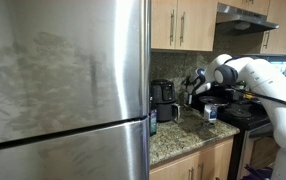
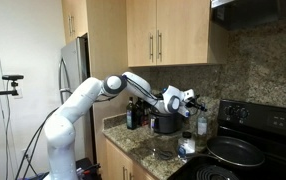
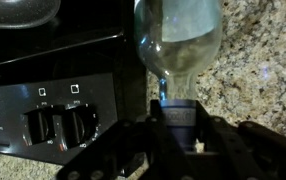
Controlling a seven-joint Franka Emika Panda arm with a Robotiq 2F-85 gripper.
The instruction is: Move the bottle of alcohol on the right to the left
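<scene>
Closest thing in the wrist view is the jaws (image 3: 175,115), a dark blur along the bottom. Honestly I can't tell whether they're parted or pinching. The neck of a clear bottle (image 3: 178,40) sits right in the middle of them, but whether they're gripping it isn't clear. Its body fans out at 12 o'clock, the stove knobs (image 3: 53,125) are at 9 o'clock, and bare granite bench (image 3: 263,70) runs off at 3 o'clock.

Here's my read. The bottle of alcohol (image 2: 134,113) is the clear one, and the slim dark one is nowhere near that. In an exterior view it stands at 9 o'clock from the jaws, well apart, on the far side of the black appliance (image 2: 165,122) and up by the fridge (image 2: 75,60). So the jaws are at the right bottle, whether or not they've grabbed it.

A low sweep across to the dark one could clip the appliance, or tip the clear bottle onto the stove, since it's tall and narrow. The cup (image 2: 186,147) at 6 o'clock is in the firing line too. Something dark stands right beside the dark bottle, too small to make out, so a wide approach could bump that as well.
</scene>
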